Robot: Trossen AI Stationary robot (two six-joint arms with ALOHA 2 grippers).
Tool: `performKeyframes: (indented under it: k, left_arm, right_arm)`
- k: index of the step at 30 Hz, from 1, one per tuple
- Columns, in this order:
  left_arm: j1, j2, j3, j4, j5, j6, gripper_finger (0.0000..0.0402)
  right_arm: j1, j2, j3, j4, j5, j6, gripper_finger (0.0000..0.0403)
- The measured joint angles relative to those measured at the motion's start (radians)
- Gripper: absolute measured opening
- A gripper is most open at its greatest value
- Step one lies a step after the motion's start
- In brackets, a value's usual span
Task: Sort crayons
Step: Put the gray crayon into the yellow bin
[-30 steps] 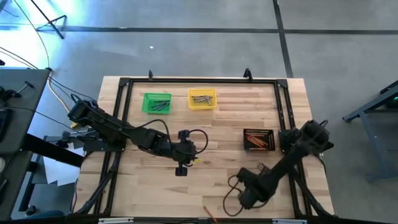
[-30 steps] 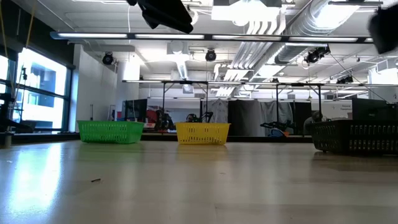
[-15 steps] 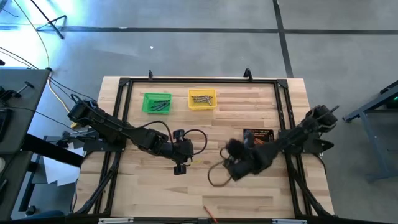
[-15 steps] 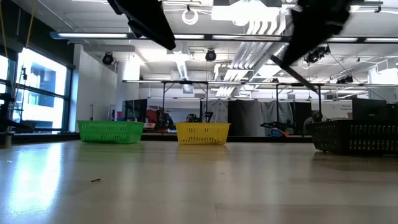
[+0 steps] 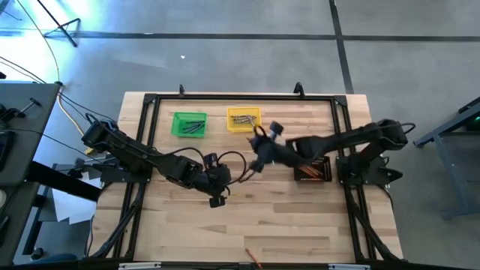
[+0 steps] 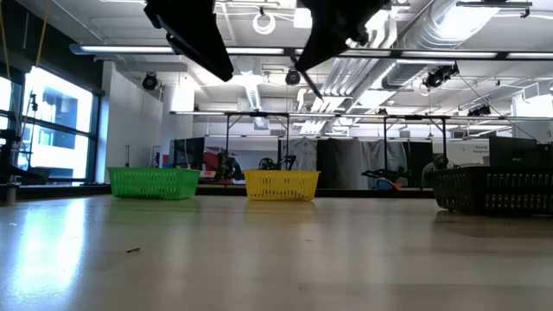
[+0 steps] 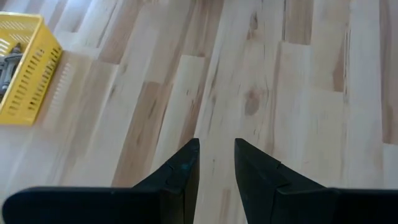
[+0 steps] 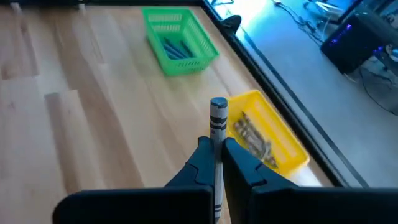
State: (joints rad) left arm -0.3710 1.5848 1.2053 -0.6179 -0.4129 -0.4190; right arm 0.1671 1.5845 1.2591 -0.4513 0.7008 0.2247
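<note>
My right gripper (image 8: 214, 146) is shut on a grey crayon (image 8: 217, 121) and hangs above the table just short of the yellow bin (image 8: 267, 134); it also shows in the high view (image 5: 261, 144). The yellow bin (image 5: 244, 118) holds grey crayons, the green bin (image 5: 189, 124) dark ones, and the black bin (image 5: 313, 169) orange-red ones. My left gripper (image 7: 216, 155) is open by a narrow gap and empty above bare wood at mid-table (image 5: 223, 182). My right gripper pinches the grey crayon between its two fingers, on its lower half (image 8: 217, 155). The crayon lies along the fingers, and its free end (image 8: 218, 104) sticks out past the fingertips. It is lifted clear of the table.
One orange-red crayon (image 5: 253, 257) lies at the table's near edge. A small dark bit (image 6: 132, 250) lies on the wood in the low view. A black frame (image 5: 341, 135) runs around the table. Bare wood stretches across the near half.
My right gripper has swung from the table's near right part toward the far edge and leftward, past the black bin, up to the yellow bin. My left gripper has drifted a little toward the table's left and far edges.
</note>
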Motion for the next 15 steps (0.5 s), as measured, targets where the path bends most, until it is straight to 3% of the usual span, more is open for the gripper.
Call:
performKeyframes:
  k: [5,10,15]
  left_arm:
    - [0.0,0.0,0.0,-0.005,-0.013,0.0,0.0086]
    - [0.0,0.0,0.0,-0.011,-0.058,0.002,0.0086]
    - [0.0,0.0,0.0,-0.016,-0.121,0.019,0.0086]
  right_arm:
    - [-0.133,0.005,0.0,0.113,-0.108,-0.132,0.0]
    - [-0.277,0.006,0.0,0.23,-0.285,-0.2,0.0]
    - [-0.402,0.031,0.001,0.319,-0.37,-0.26,0.0]
